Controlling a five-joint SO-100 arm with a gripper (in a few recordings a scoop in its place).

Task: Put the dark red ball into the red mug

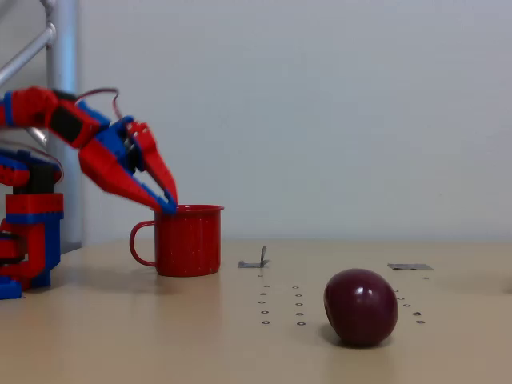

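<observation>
Nearest the camera lies the dark red ball (361, 307). It sits alone on the tabletop (160, 336), low and to the right in the fixed view. It is shiny, a bit egg-shaped, and nothing touches it.

Now from big to small. Biggest is the tan tabletop, with rows of little holes just left and right of the ball. Next is the red and blue arm (48, 116) at the left side, reaching down to the right. Next is the red mug (189, 240). It stands upright on the tabletop, farther back and to the left of the ball, with its loop handle pointing left.

Smaller is the pincer (166, 200). Its tips hang at the left part of the mug's rim, touching it or just above it; I cannot tell which. The two fingers come almost together at the tips, and nothing shows held between them.

So the ball is well apart from the pincer, far to its right and lower down.

Smallest are two flat grey bits (253, 263) on the tabletop behind the ball.
</observation>
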